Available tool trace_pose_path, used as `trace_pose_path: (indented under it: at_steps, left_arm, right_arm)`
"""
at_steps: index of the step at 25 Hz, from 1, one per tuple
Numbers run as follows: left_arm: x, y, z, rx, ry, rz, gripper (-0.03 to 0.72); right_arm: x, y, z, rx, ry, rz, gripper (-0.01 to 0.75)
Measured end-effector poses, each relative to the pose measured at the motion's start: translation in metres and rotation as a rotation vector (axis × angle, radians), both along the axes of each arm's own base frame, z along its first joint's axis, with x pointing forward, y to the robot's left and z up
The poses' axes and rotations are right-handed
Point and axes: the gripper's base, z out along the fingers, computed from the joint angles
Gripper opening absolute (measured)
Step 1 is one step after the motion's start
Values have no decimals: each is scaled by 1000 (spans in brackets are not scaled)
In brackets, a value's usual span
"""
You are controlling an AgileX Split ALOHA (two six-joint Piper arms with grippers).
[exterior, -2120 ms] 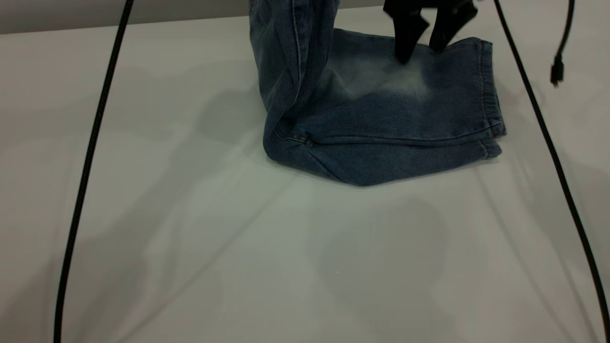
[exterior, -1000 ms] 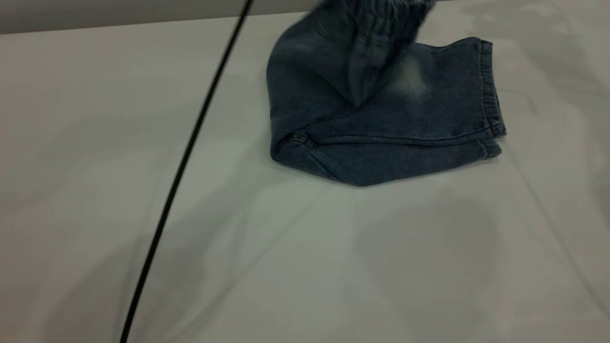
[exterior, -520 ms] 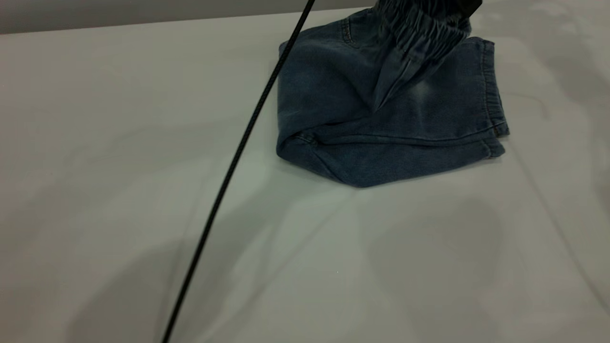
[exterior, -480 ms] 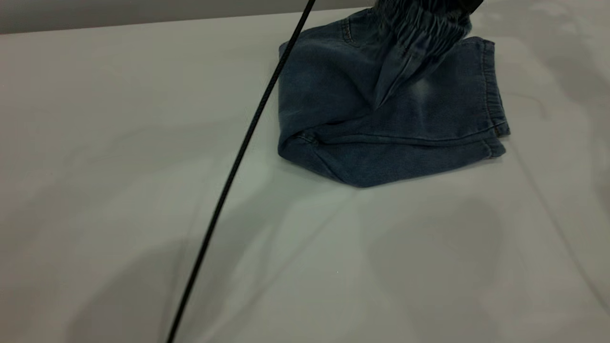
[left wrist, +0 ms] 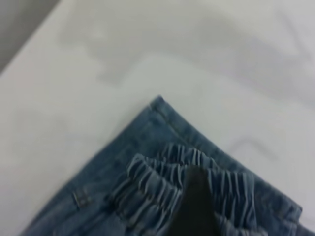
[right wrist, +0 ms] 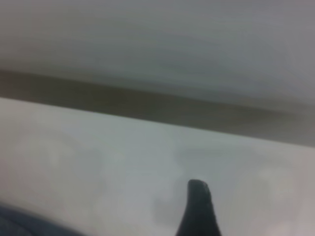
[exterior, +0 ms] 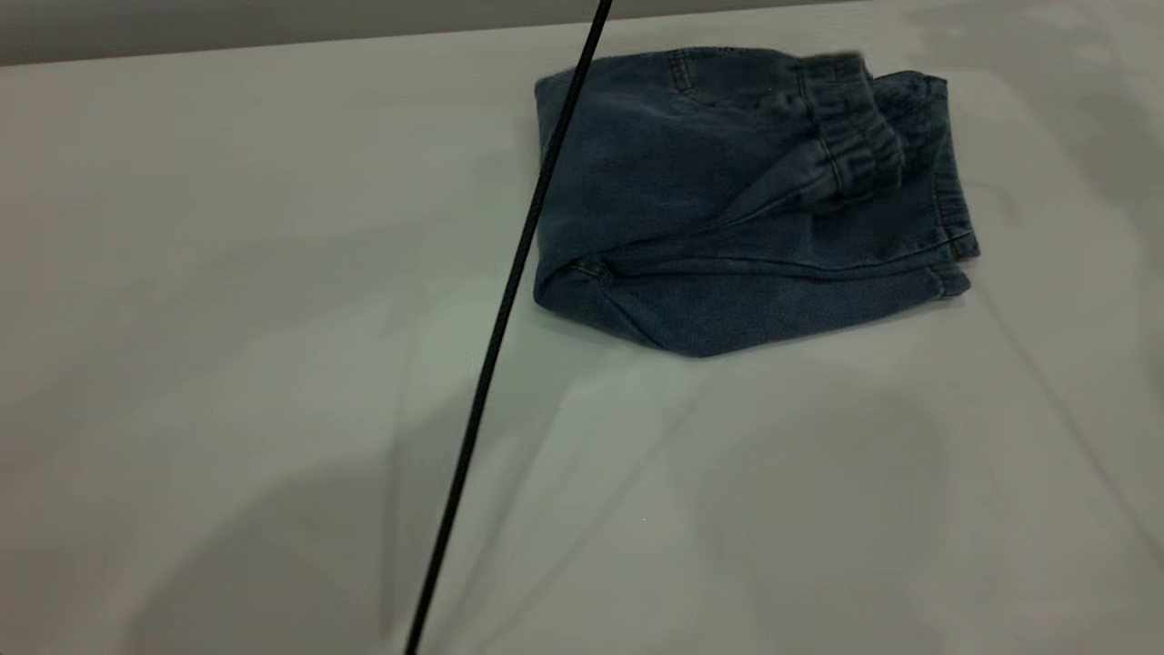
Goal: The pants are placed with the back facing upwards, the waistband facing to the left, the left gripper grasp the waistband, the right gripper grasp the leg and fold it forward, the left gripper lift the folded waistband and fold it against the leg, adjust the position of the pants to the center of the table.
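The blue denim pants (exterior: 691, 182) lie folded at the far middle-right of the table (exterior: 273, 273). The ruched waistband (exterior: 850, 136) is laid over the leg (exterior: 773, 255), close to the hems at the right end. In the left wrist view my left gripper (left wrist: 197, 201) shows as a dark shape right over the waistband (left wrist: 162, 182), near a corner of the pants (left wrist: 157, 105). Whether it holds the band is hidden. My right gripper (right wrist: 198, 206) hangs over bare table, away from the pants, with nothing in it.
A black cable (exterior: 509, 273) hangs slanting across the table in front of the pants' left end. The table's far edge (exterior: 273, 45) runs just behind the pants. Wide bare surface lies to the left and front.
The waistband, held up half a second ago, has come down flat onto the leg near the hems. The cable has swung a little to the right.
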Motion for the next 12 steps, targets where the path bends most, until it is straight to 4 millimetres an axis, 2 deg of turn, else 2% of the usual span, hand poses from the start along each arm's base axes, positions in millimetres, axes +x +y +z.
trace_pose_path:
  at_steps: [5, 9, 12]
  left_arm:
    - [-4, 6, 8, 36, 91, 21, 533]
    - [-5, 16, 16, 147, 144, 83, 535]
    - [-3, 27, 10, 253, 167, 173, 535]
  right_arm:
    - [-12, 3, 36, 26, -65, 5, 447]
    - [-33, 10, 84, 101, -153, 18, 447]
    - [-56, 23, 127, 187, -229, 52, 447]
